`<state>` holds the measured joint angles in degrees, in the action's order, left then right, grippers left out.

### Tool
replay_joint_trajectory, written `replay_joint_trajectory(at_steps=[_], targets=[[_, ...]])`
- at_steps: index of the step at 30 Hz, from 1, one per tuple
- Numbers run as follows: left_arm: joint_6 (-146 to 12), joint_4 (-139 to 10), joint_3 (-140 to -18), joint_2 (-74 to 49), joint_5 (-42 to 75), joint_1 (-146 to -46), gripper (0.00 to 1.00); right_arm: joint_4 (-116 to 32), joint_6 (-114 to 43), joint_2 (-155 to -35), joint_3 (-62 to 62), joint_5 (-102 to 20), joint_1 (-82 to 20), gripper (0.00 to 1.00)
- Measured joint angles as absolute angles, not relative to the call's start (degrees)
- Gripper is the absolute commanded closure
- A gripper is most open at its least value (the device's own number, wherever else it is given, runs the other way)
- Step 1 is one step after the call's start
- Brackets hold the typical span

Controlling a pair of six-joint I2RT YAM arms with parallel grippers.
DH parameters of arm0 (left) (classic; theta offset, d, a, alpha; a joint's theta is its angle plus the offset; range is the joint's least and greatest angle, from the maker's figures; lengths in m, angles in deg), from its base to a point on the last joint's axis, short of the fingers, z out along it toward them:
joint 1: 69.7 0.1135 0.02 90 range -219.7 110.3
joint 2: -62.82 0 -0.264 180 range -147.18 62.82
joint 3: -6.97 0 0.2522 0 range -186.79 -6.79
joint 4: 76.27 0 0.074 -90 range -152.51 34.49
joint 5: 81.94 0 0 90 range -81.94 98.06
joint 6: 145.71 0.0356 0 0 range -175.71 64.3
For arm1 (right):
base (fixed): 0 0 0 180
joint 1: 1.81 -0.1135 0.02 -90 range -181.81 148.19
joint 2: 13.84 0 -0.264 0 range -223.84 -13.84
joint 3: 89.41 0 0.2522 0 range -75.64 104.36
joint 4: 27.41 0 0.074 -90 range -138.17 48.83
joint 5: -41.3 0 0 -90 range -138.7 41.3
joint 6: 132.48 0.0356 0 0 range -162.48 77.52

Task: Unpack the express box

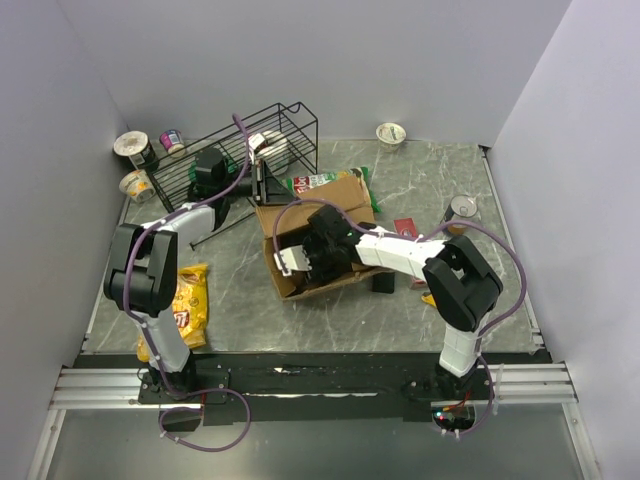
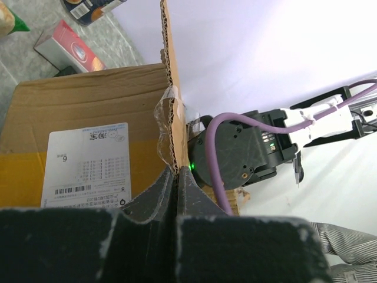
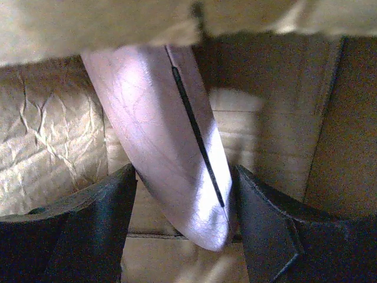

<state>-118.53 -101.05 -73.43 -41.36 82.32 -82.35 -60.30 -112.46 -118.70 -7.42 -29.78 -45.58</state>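
1. Flaps spread, the express box (image 1: 340, 200) lies at mid-desk (image 1: 330, 320) in the top view. The left pincer (image 1: 262, 184) is at the box's far-left flap, and the right pincer (image 1: 293, 258) reaches into its near end. A green bag (image 1: 325, 180) lies just behind the box, its print too small to read. A yellow chip bag (image 1: 188, 300) with a round red logo lies well to the box's left.
2. Left wrist view: the left pincer (image 2: 177, 177) is clenched on the upright flap edge of the box (image 2: 88, 100). The white label (image 2: 88, 159) on the box shows a "6", a barcode and unreadably fine print. A red pack (image 2: 69, 47) lies beyond the box.
3. Right wrist view: inside the box (image 3: 283, 118), the fingers (image 3: 88, 218) of the right pincer (image 3: 184, 171) stand on either side of a pale pink glossy object (image 3: 165, 118). I cannot tell whether they are clamping it or only flanking it.
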Motion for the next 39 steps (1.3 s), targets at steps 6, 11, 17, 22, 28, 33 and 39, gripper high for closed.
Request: replay_joint_trajectory(at_steps=[6,11,17,22,28,33,39], targets=[[-121.48,-105.03,-73.60,-42.04,83.28,-82.37,0.99,-58.10,-114.16,-118.46,-9.36,-33.37,-46.61,0.96],[-122.64,-106.43,-73.60,-42.15,83.80,-82.61,0.99,-55.41,-114.07,-115.95,-12.12,-33.67,-46.34,1.00],[-121.00,-104.46,-73.62,-42.11,84.26,-84.80,0.99,-54.05,-108.98,-108.23,-18.52,-32.67,-45.58,1.00],[-116.81,-99.37,-74.34,-42.00,83.98,-85.21,0.99,-55.71,-102.86,-99.91,-18.96,-30.79,-45.05,1.00],[-116.26,-98.45,-74.41,-41.89,84.00,-85.17,0.99,-58.27,-98.88,-94.70,-17.98,-28.97,-44.88,1.00],[-114.47,-96.02,-75.20,-41.89,84.11,-85.17,0.99,-62.99,-97.48,-92.93,-17.43,-28.08,-44.55,1.00],[-106.58,-84.99,-78.89,-41.89,83.39,-85.12,0.99,-72.89,-95.56,-88.19,-12.07,-26.96,-41.86,1.00]])
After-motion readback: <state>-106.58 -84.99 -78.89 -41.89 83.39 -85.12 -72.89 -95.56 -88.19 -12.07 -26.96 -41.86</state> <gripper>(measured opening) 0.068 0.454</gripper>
